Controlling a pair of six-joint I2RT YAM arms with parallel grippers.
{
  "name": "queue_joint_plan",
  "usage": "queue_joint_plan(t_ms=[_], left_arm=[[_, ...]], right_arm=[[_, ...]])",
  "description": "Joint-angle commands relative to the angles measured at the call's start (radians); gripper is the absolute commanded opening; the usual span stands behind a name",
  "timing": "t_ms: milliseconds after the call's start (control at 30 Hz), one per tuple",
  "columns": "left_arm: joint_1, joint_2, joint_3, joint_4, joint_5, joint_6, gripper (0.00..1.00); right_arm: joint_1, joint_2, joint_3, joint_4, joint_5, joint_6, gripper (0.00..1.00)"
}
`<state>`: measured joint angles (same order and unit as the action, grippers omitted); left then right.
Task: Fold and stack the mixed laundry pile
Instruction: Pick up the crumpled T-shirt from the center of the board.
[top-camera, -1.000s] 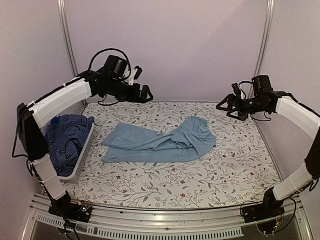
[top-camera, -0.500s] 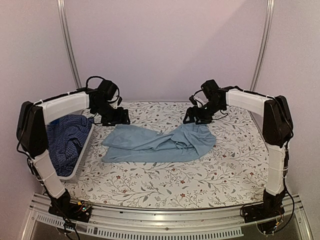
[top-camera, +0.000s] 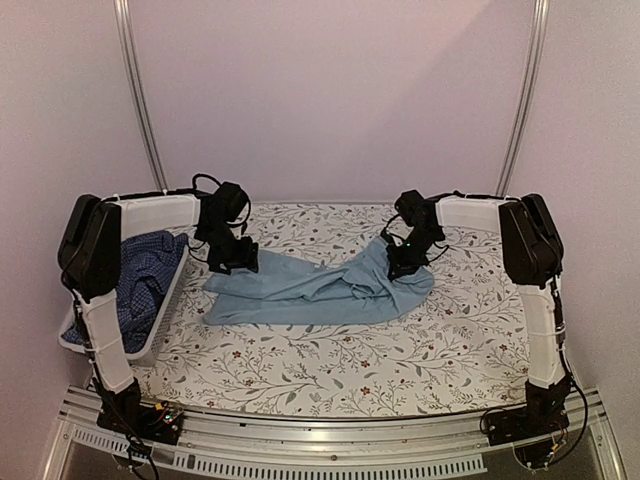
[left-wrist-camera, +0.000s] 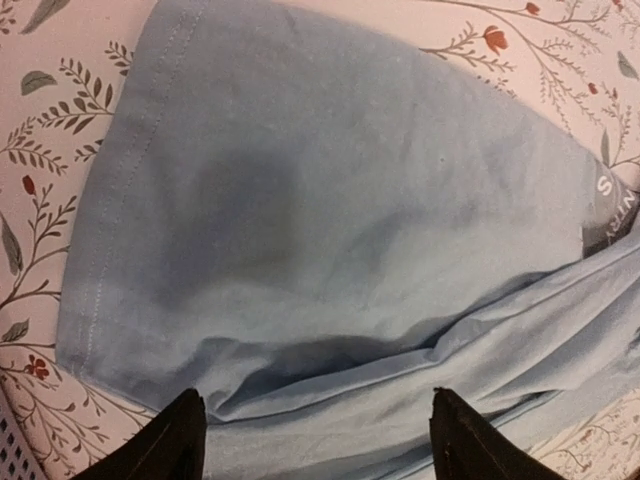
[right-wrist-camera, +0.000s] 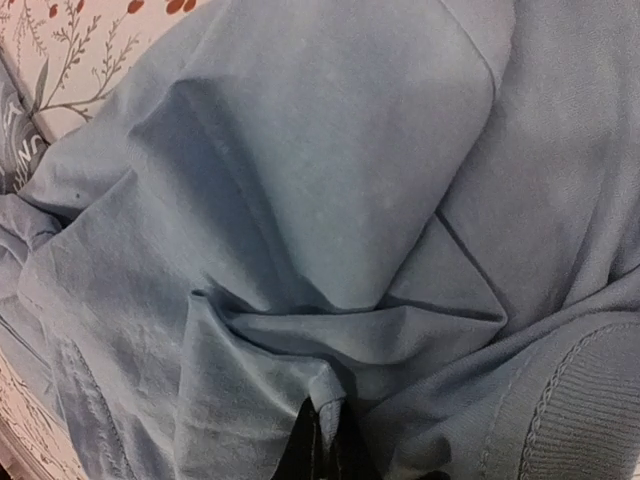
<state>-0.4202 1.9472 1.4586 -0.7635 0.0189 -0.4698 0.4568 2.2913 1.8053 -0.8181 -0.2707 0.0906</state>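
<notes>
1. Light-blue shirt (top-camera: 320, 285): lies rumpled and partly spread across the middle of the floral tabletop (top-camera: 330, 365), nearer the far edge. Its bulkier end is bunched toward the right.
2. Right hand (top-camera: 400, 268): down on the shirt's right end, with the fingers together and clamped on a raised fold of the cloth.
3. Left hand (top-camera: 233, 262): low over the shirt's far-left hemmed corner. The fingers stand apart, with flat cloth showing between the tips, unpinched.
4. Checked shirt (top-camera: 135, 275): dark blue, heaped in the white basket (top-camera: 168, 295) at the left edge of the tabletop, apart from both hands.
</notes>
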Motion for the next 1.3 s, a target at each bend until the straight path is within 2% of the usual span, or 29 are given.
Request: queue_joint_plan(t_ms=[0,233,300,400,500,533,567,600,667,700,733,800,933,1133,1267], left_arm=[[0.006,-0.008,0.046,-0.036,-0.016,-0.008,0.72],[0.029,-0.047,-0.015,-0.048,-0.071,-0.03,0.59],[0.038,-0.055,-0.038,-0.043,-0.067,-0.039,0.58],[0.056,-0.059,-0.059,-0.035,-0.079,-0.065,0.56],[0.086,-0.06,-0.069,-0.038,-0.085,-0.112,0.56],[0.095,-0.062,-0.071,-0.037,-0.086,-0.127,0.56],[0.102,-0.063,-0.074,-0.031,-0.086,-0.14,0.57],[0.109,-0.063,-0.075,-0.027,-0.09,-0.154,0.59],[0.12,-0.053,-0.074,-0.026,-0.096,-0.172,0.62],[0.125,-0.046,-0.069,-0.026,-0.094,-0.176,0.63],[0.127,-0.035,-0.064,-0.026,-0.092,-0.182,0.64],[0.13,-0.01,-0.055,-0.03,-0.095,-0.189,0.64],[0.136,0.034,-0.041,-0.023,-0.08,-0.196,0.65],[0.139,0.081,-0.021,-0.016,-0.068,-0.213,0.65],[0.138,0.1,-0.025,-0.017,-0.067,-0.229,0.66]], right_arm=[[-0.005,-0.183,-0.168,-0.04,0.026,-0.012,0.0],[-0.122,-0.55,-0.564,0.011,-0.023,0.054,0.01],[-0.146,-0.601,-0.669,0.023,-0.032,0.066,0.06],[-0.153,-0.642,-0.789,0.019,-0.045,0.082,0.06],[-0.155,-0.687,-0.863,0.008,-0.043,0.109,0.05],[-0.157,-0.713,-0.874,0.004,-0.033,0.119,0.09],[-0.164,-0.734,-0.871,-0.002,-0.02,0.133,0.17],[-0.174,-0.745,-0.857,-0.017,-0.011,0.142,0.33],[-0.186,-0.758,-0.814,-0.039,-0.005,0.161,0.77],[-0.186,-0.762,-0.791,-0.04,0.003,0.173,0.95],[-0.186,-0.775,-0.77,-0.017,0.0,0.177,0.98],[-0.186,-0.795,-0.734,0.033,-0.028,0.179,0.99],[-0.157,-0.741,-0.608,0.069,-0.084,0.153,0.9],[-0.015,-0.528,-0.388,0.084,-0.114,0.138,0.86],[0.088,-0.395,-0.257,0.057,-0.062,0.12,0.87]])
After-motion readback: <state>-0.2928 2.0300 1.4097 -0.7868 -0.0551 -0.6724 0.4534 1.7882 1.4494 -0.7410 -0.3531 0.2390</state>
